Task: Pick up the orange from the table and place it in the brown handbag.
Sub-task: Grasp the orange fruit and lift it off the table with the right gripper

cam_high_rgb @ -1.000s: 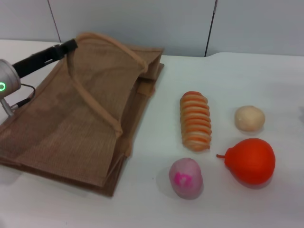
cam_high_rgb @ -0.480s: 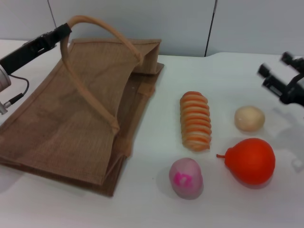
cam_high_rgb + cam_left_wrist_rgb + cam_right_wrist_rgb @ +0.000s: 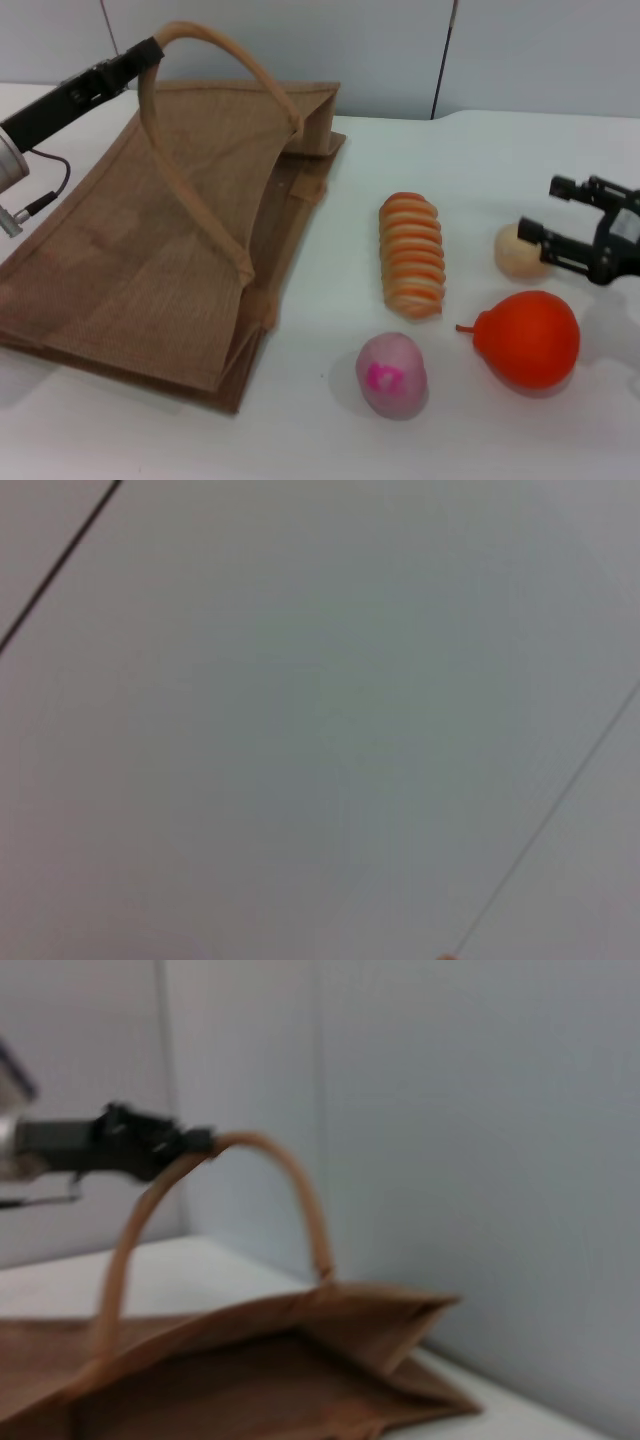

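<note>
Meanwhile, the open-jawed right gripper point(image 3: 572, 222) is hovering near the orange point(image 3: 530, 338) by the table's right edge; the left gripper point(image 3: 140, 58), seemingly clamping the brown handbag point(image 3: 150, 250) handle, risks slipping.

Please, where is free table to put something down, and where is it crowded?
Free: the strip between the brown handbag and the striped roll. Crowded: around the orange, with the beige ball, pink item and right gripper.
</note>
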You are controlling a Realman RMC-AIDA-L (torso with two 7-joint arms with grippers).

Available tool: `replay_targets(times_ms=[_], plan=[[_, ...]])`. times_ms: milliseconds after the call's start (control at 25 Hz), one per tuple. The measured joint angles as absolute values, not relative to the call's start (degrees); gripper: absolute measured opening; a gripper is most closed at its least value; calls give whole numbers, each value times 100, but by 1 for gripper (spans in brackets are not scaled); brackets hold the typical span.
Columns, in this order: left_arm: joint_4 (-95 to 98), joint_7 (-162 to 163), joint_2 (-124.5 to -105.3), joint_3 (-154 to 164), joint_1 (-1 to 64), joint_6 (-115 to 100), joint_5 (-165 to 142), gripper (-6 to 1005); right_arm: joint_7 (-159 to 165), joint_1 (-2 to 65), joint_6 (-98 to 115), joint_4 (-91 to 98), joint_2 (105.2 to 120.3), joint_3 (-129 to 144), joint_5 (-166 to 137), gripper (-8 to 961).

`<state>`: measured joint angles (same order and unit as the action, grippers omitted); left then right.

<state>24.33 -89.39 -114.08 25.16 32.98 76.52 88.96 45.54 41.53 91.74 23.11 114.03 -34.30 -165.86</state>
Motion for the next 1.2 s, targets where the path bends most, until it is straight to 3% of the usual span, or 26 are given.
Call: replay_targets(times_ms=[1200], plan=[[2355,-8938,-11337,2478,3232,8601,9255,123,6206,4257,8856,2901,11541,-860,-16592,744]])
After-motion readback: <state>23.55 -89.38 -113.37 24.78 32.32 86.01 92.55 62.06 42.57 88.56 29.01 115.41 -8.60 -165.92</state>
